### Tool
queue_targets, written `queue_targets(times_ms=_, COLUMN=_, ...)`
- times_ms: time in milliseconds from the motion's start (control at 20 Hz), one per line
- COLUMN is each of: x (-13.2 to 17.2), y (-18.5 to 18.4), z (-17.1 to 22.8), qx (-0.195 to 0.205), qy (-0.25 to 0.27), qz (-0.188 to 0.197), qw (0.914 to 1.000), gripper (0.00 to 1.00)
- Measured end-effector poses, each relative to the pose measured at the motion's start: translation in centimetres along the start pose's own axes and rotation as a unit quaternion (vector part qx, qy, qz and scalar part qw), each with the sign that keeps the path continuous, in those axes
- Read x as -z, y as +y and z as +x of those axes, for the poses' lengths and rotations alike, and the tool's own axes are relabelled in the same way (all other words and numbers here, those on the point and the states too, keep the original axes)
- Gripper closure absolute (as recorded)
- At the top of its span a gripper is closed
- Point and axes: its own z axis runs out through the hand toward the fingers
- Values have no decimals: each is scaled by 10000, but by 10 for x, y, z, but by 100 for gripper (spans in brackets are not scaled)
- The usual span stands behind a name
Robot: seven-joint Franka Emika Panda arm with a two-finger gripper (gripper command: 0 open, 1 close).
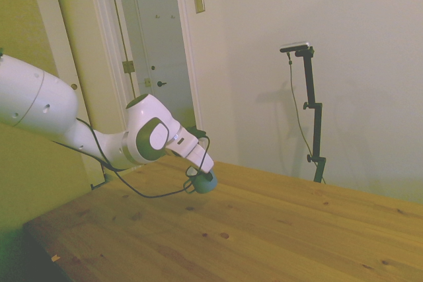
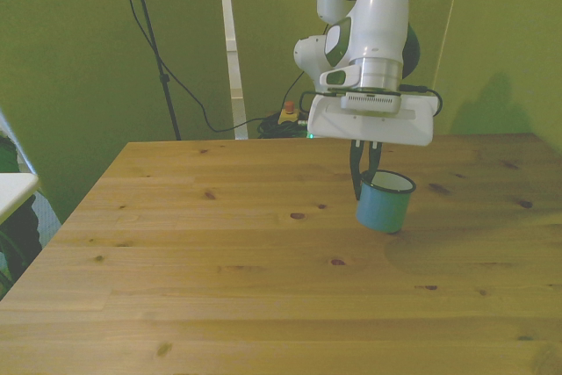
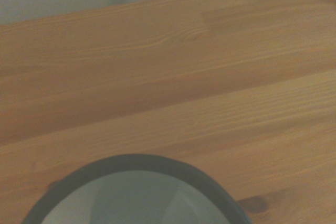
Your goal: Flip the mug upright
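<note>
Where arm reaches over wooden worktop (image 2: 219,252), gripper (image 2: 364,167) clamped on rim of mug (image 2: 385,202); mug mouth-up, slightly tilted, toward front view's right, base at or just above planks, cannot tell which. Knotty pine boards. Pale wall (image 1: 317,44), white door (image 1: 158,37) behind.

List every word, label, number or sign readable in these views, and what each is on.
None can be read.
The mug shows plain teal, with no print.
The gripper and arm show no legible marking.
The table is bare wood grain.
The wall plate by the door is blank.
</note>
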Motion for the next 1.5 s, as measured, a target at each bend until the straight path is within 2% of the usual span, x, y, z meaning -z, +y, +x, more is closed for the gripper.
queue_targets(times_ms=100, x=-6, y=-1, z=-8, qx=-17, qy=-325, qz=85, qw=9994, gripper=100)
queue_targets(times_ms=250, x=-9, y=6, z=2, qx=-3, qy=-563, qz=86, qw=9984, gripper=100)
queue_targets(times_ms=500, x=-14, y=20, z=11, qx=-31, qy=-688, qz=-183, qw=9975, gripper=100)
queue_targets(times_ms=1050, x=-26, y=35, z=5, qx=53, qy=-755, qz=-411, qw=9963, gripper=100)
queue_targets(times_ms=1100, x=-26, y=36, z=4, qx=61, qy=-761, qz=-429, qw=9962, gripper=0)
queue_targets(times_ms=1500, x=-28, y=36, z=2, qx=126, qy=-783, qz=-482, qw=9957, gripper=0)
